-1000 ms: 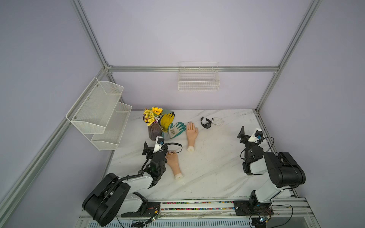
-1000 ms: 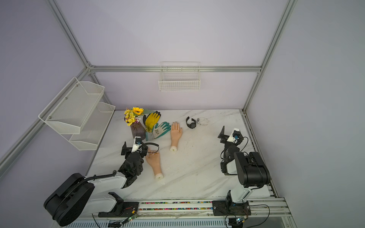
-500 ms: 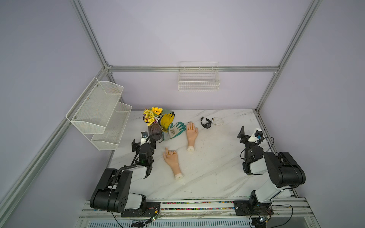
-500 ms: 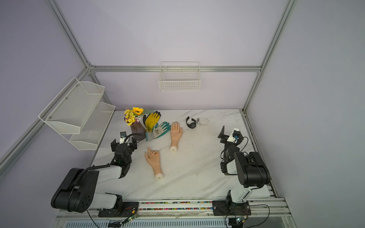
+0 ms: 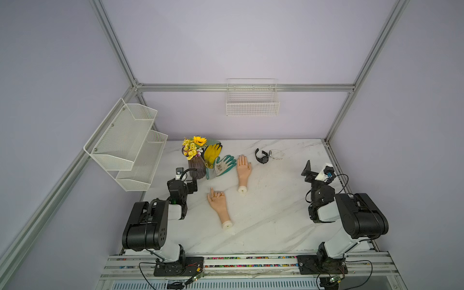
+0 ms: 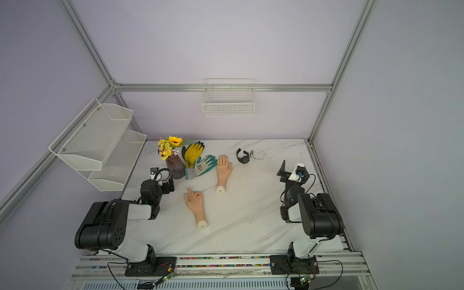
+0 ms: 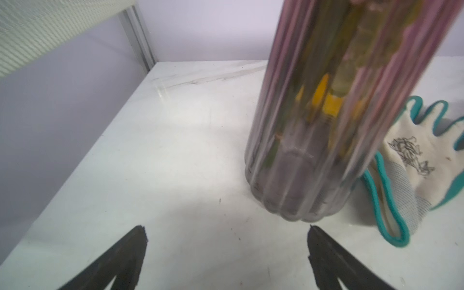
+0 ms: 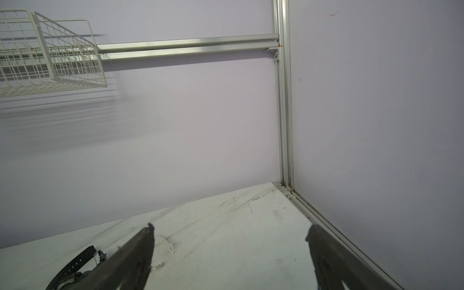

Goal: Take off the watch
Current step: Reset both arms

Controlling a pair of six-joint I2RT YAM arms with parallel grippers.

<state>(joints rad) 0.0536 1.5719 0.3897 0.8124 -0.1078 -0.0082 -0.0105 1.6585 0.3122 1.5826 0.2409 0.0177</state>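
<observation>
Far on the table, the watch lies loose; judged light, strap pliable: grip the strap. Left gripper, right gripper: jaws apart, empty.

black watch, yellow glove, teal-and-white glove, purplish ribbed vase, grey-veined white table.

Black-and-white arms with looping black cables

Chunky black watch, strap curled open, on the marble table's far side, unworn.
</observation>
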